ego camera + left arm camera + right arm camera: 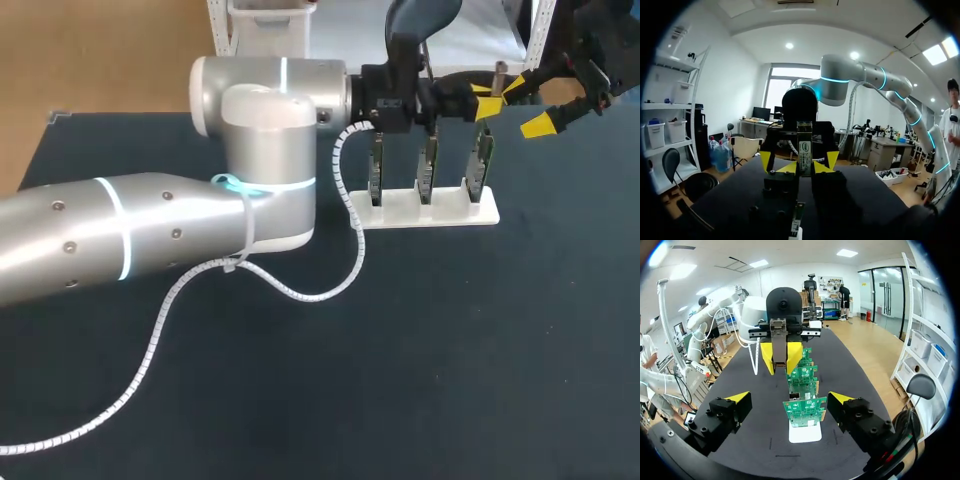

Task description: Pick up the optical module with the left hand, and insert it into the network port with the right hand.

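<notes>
The optical module (804, 148), a slim metal bar with a white label, stands upright with my left gripper (798, 162) shut on it. In the head view the left gripper (486, 104) hovers above the right end of the white rack (430, 212). Three green circuit boards (428, 172) carrying the network ports stand upright in that rack. My right gripper (528, 107) is open just right of the left one, facing it. From the right wrist view, the right gripper (790, 398) spreads wide around the nearest board (804, 411), and the left gripper (781, 356) holds the module (778, 330) ahead.
The dark table (480, 340) stretches wide in front of the rack. A white coiled cable (300, 290) hangs from the left arm (150, 235) and trails across the table's left half.
</notes>
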{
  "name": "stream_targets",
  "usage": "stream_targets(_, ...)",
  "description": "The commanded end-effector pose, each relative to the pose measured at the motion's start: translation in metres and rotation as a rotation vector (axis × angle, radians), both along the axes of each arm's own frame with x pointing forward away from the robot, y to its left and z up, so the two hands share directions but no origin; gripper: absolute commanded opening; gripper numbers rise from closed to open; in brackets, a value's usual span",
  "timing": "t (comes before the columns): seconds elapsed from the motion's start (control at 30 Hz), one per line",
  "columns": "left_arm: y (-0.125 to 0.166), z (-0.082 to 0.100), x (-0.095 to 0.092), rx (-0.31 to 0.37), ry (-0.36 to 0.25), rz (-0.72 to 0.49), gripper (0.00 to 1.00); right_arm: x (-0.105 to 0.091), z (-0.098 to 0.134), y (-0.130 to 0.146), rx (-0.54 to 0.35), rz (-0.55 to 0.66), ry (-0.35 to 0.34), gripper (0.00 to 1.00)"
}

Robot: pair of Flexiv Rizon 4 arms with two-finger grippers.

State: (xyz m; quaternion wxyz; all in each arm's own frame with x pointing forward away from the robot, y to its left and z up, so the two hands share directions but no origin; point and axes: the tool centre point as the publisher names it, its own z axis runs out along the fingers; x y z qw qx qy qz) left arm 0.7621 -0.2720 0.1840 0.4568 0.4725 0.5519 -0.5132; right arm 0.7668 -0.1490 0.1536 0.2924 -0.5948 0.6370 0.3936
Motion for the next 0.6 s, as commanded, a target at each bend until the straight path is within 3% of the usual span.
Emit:
stream_targets(0.03,-0.0026,0.0,0.0016,0.002,-0.004,-0.006,0.0,-0.001,0.0001,0.0002,0.0,-0.002,-0.002,1.0)
stream_targets(0.6,-0.0029,-0.0004,0.0001,0.01,-0.014,-0.023,0.0,-0.001,0.0001,0.0002,0.0,-0.002,-0.002,1.0)
